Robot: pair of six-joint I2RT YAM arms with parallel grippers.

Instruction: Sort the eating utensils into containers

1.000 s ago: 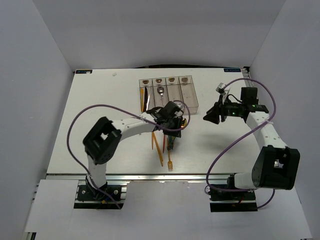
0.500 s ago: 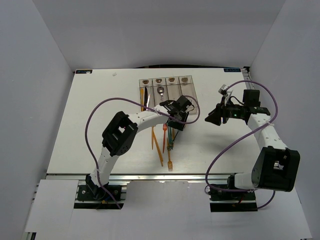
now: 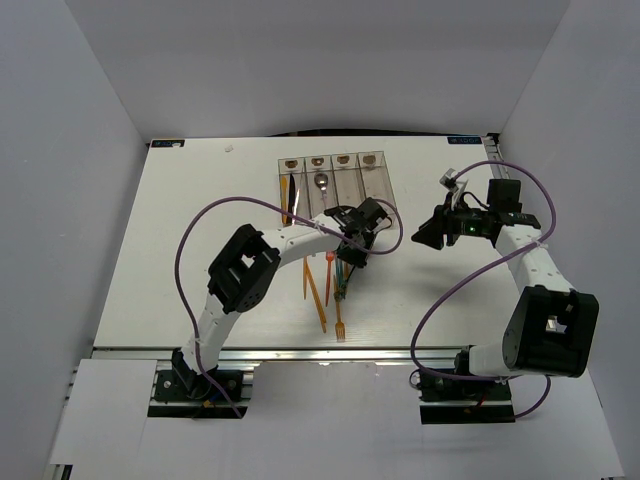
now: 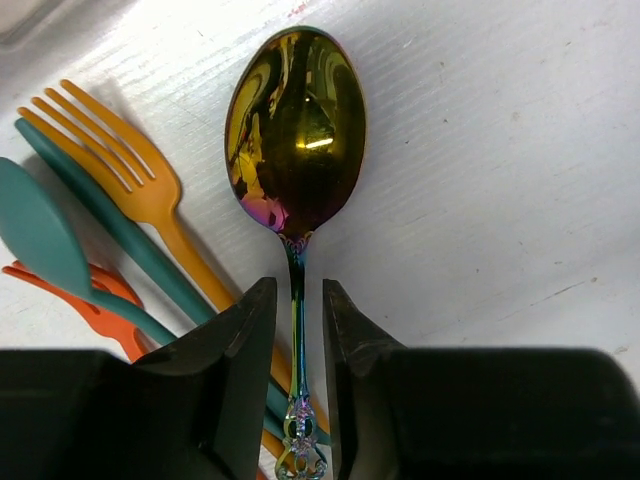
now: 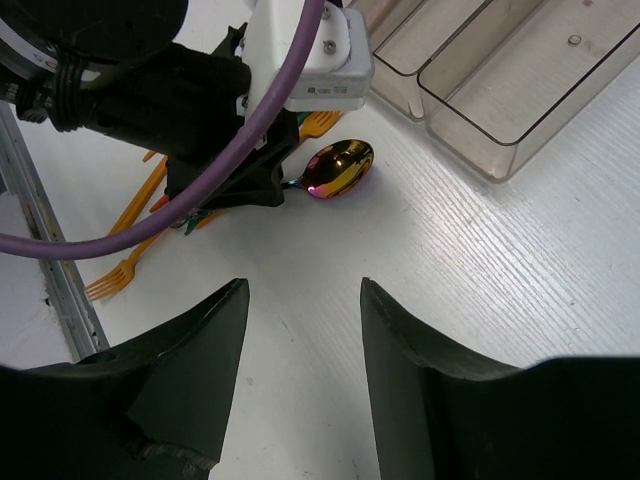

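Two black fingers of the left gripper (image 4: pixel 299 300) straddle the thin stem of the gold spoon (image 4: pixel 297 130). The jaws are narrow, with a sliver of gap on each side, so I'd say they have not pinched it yet. The spoon lies flat on the table (image 3: pixel 200 200), at the right edge of the loose pile and near the bins (image 3: pixel 385 190). Its bowl is out on bare surface, and its ornate tail runs back over the handles of an orange fork (image 4: pixel 140 185) and a teal spoon (image 4: pixel 40 235).

The right gripper (image 5: pixel 300 370) hangs wide and empty off to the right, well apart from the pile.

To pick well, I'd close squarely across the stem with the tips right down at the table, because the metal is slim and slick and could twist or slip out. I'd then lift straight up, so the tail clears the plastic handles without dragging them. A silver spoon (image 3: pixel 321 183) lies in the second bin from the left, which looks the likely home for this one.
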